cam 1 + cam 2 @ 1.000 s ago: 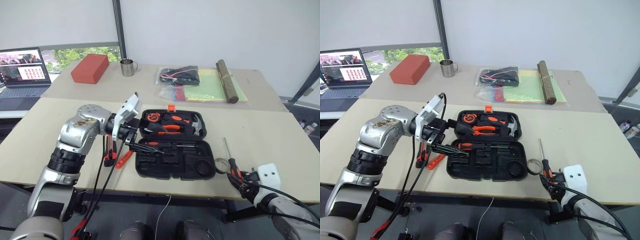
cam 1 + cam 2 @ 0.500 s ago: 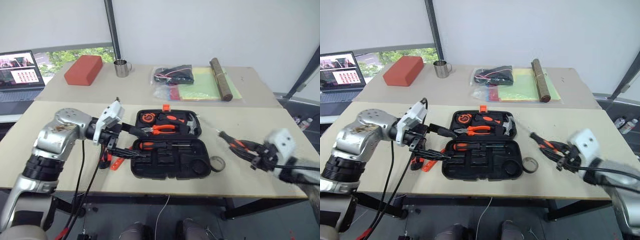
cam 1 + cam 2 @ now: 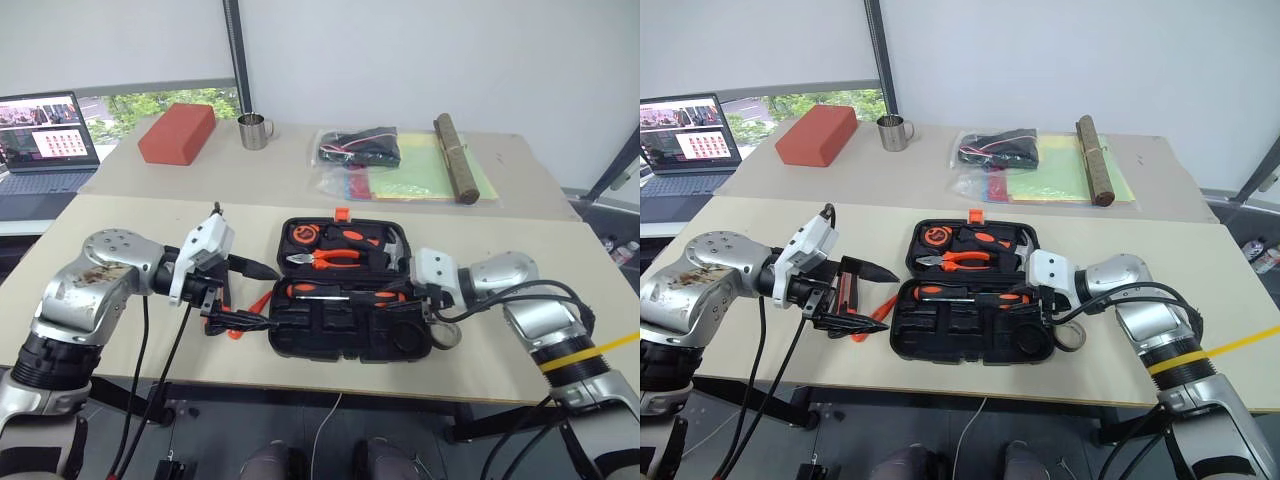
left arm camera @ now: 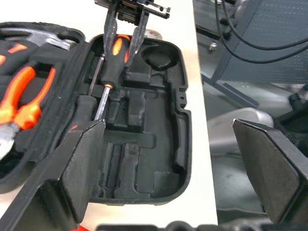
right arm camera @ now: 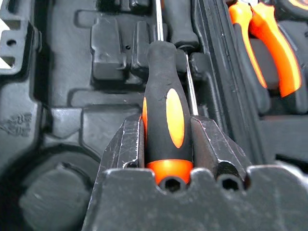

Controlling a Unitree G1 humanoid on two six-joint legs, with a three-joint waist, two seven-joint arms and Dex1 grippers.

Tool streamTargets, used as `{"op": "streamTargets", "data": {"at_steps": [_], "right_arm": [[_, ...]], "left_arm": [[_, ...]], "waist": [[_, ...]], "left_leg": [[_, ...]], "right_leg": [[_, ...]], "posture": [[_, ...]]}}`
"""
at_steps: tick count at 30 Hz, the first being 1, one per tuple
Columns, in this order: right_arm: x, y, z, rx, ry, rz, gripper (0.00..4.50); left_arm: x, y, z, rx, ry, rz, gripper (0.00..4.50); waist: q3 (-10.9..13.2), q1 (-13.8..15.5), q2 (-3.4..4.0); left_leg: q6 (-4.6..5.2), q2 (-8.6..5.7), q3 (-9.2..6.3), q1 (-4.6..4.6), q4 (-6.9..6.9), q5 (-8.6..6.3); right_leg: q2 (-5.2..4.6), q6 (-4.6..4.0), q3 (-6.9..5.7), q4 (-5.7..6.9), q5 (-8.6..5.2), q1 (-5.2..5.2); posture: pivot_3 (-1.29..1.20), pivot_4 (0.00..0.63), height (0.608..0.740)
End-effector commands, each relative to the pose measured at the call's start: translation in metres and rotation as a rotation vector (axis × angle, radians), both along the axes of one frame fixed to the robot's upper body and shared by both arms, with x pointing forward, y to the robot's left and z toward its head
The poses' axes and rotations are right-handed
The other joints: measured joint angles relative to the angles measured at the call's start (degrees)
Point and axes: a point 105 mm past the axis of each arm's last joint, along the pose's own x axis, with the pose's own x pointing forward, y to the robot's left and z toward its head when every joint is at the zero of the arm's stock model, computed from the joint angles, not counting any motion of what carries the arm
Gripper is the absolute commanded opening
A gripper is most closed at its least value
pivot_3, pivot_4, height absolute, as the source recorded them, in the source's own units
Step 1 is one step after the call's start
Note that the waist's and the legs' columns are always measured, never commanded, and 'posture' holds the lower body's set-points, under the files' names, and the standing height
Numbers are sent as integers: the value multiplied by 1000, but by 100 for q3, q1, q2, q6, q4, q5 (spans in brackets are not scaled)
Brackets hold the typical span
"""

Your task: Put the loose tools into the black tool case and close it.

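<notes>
The black tool case (image 3: pixel 350 347) lies open in the middle of the near table. Its far half holds pliers, a tape measure and a hammer. My right gripper (image 5: pixel 167 123) is shut on an orange-and-black screwdriver (image 5: pixel 163 72), held low over the case's near half with its shaft pointing along a recess. A second screwdriver (image 3: pixel 318 291) lies in the case beside it. My left gripper (image 3: pixel 868 297) is open just left of the case, holding nothing. Under it lie an orange-black utility knife (image 3: pixel 845 293) and a slim orange tool (image 3: pixel 877 316). A small grey tape roll (image 3: pixel 1071 338) sits right of the case.
A laptop stands on a separate surface left of the tables. On the far table are a red brick (image 3: pixel 178 133), a metal cup (image 3: pixel 255 130), a black bundle in clear plastic (image 3: pixel 360 150) and a brown roll (image 3: pixel 455 158) on yellow-green sheets. Cables hang off the near edge under my left arm.
My right arm swung up from the table's right front edge and leftward, carrying the screwdriver over the case's near half. My left gripper drew back to the left, out of the case.
</notes>
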Motion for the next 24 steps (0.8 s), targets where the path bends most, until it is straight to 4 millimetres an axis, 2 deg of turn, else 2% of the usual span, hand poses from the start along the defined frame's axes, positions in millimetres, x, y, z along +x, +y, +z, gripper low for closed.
{"op": "streamTargets", "data": {"at_steps": [1,2,3,6,10,12,13,16,21,24], "right_arm": [[1,-4,6,-19,-16,6,1484],[1,-5,7,-18,-15,4,1985],[0,-7,9,-19,-13,2,2125],[-3,-12,13,-20,-18,-1,3149],[-2,-2,29,78,-25,-27,4444],[-1,10,40,157,-14,-39,4444],[-1,14,43,187,-1,-45,4276],[-3,23,42,223,28,-48,3342],[-2,36,27,197,38,-52,1628],[0,41,12,146,45,-64,634]], "left_arm": [[-1,2,11,-11,-45,6,4500],[-1,2,11,-12,-49,9,4500],[1,2,12,-13,-53,11,4500],[3,2,12,-15,-58,15,4500],[7,2,13,-19,-65,17,4500],[8,2,13,-22,-68,17,4500],[9,1,12,-22,-68,16,4500],[10,1,11,-20,-67,15,4500],[13,4,6,-3,-64,17,4500],[15,4,5,-2,-63,23,4500]], "waist": [[0,-11,0],[0,-16,0],[0,-22,0],[0,-29,0],[0,-50,0],[0,-75,0],[0,-77,0],[0,-81,0],[0,-77,0],[0,-82,0]], "left_leg": [[0,0,0,2,1,0],[0,0,1,2,1,0],[-1,0,1,4,2,0],[-1,0,1,5,1,0],[-1,1,1,4,0,0],[-1,2,1,4,0,0],[-2,3,1,4,0,1],[-3,3,1,5,0,1],[-3,1,2,2,0,1],[-4,1,3,2,-1,1]], "right_leg": [[0,1,2,3,0,0],[-1,0,2,5,0,0],[-1,0,3,6,0,0],[-2,-9,4,7,5,0],[-1,-18,4,7,10,-1],[-1,-19,5,8,11,-2],[-1,-23,5,8,13,-2],[0,-35,5,11,20,-2],[0,-35,0,9,20,-4],[2,-34,-1,10,19,-7]], "posture": [[0,150,736],[0,150,736],[0,150,736],[0,150,736],[0,150,736],[0,150,736],[0,150,736],[0,150,736],[0,150,736],[0,150,736]]}}
